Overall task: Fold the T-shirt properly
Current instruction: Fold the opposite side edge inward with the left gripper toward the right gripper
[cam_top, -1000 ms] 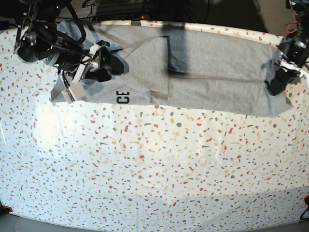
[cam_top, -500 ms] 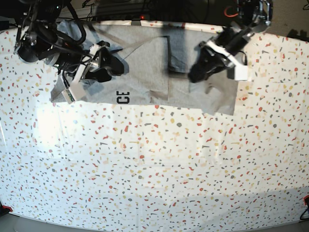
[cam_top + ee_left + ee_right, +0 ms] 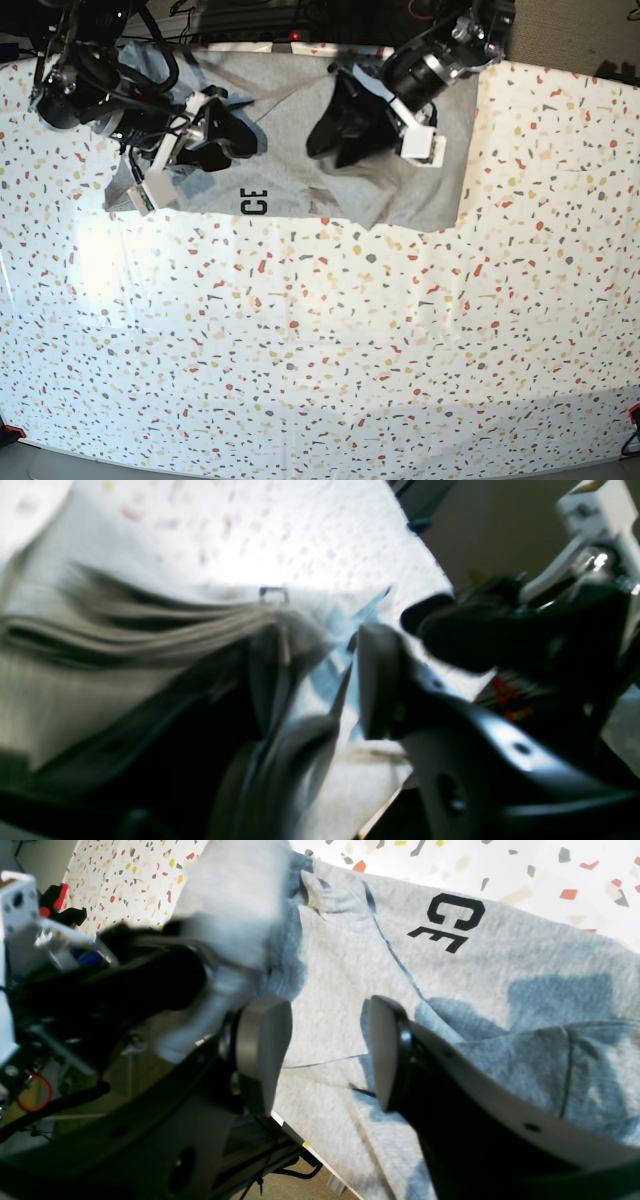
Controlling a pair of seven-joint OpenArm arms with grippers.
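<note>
Judging by how the cloth lay, we put the fold at roughly its middle stage. The T-shirt [image 3: 300, 150] rested along the far edge of the speckled bench [image 3: 320, 340], and one side of it was already doubled over toward its centre, leaving a raised, slanted edge near the shirt's middle. The black lettering [image 3: 254, 203] showed at the shirt's near hem, so a printed part still faced up there.

The left pincer [image 3: 335, 135] hung over the shirt's centre, just above the doubled layer. Its wrist view was blurred, yet we could make out a gap between the pads with only layered grey cloth beside them, so we read it as partly open and holding nothing. The right pincer [image 3: 325, 1050] stood over the shirt's opposite side, near the lettering, its pads plainly apart and empty.

What remained, in our view: that opposite side and its sleeve needed bringing in, then a crosswise fold to finish.
</note>
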